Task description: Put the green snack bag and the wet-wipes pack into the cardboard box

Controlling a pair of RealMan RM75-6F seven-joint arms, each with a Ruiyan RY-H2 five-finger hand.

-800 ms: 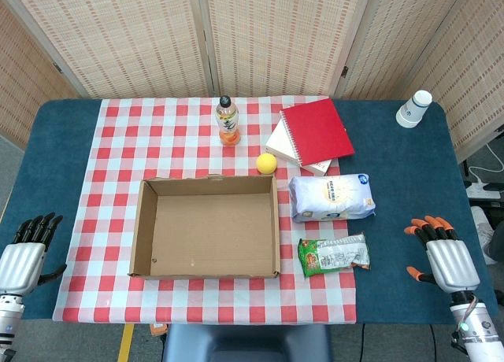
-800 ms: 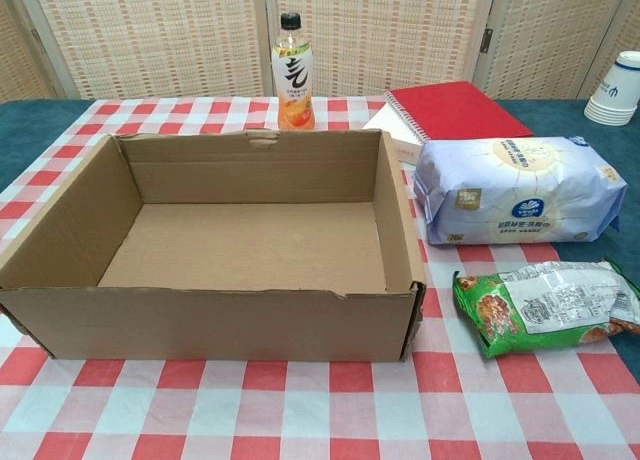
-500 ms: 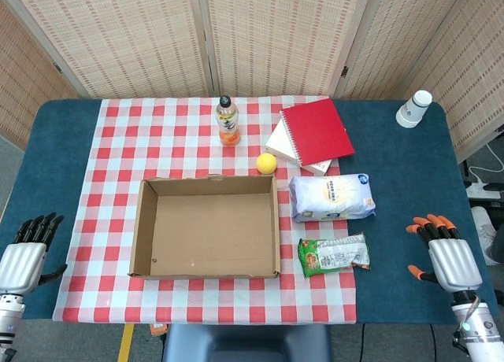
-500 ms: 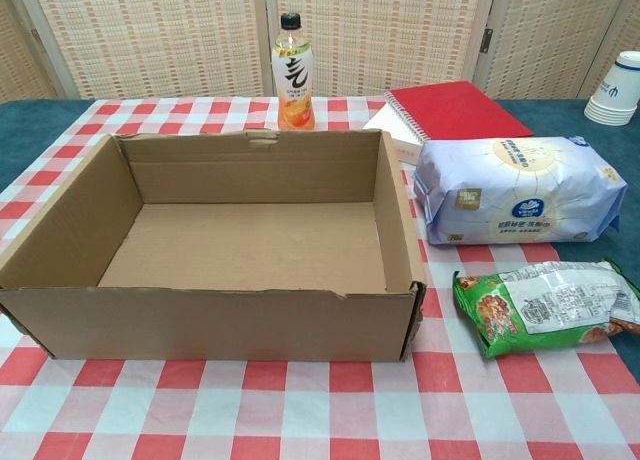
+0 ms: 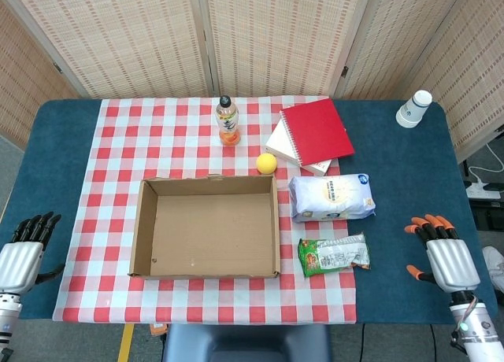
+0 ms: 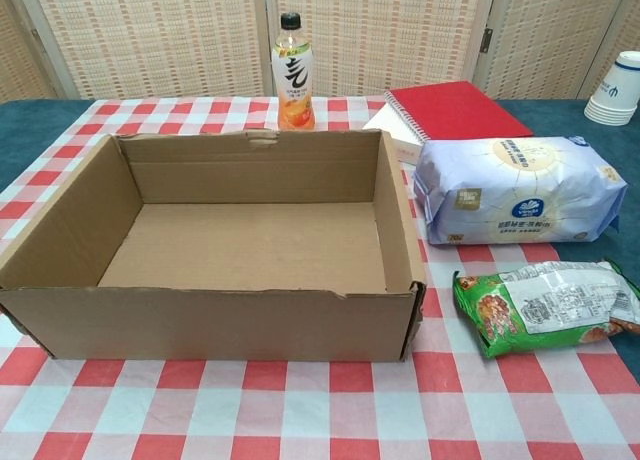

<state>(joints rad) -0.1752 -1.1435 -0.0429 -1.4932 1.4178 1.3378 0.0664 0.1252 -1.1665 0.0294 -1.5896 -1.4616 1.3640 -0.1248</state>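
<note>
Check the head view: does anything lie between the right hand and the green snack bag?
Nothing does. In the head view only bare blue table separates the right hand from the green snack bag.

Cut off at chest view's 3 o'clock edge: paper cups. Hidden behind cardboard box there: yellow ball. Outside chest view altogether: both hands. Too small to read: wet-wipes pack print.

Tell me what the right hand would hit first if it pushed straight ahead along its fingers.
The right hand points toward the table's far edge, slightly left. Ahead lies only bare blue table; the wet-wipes pack sits off to its left. The paper cups look roughly in line, though depth is unclear.
</note>
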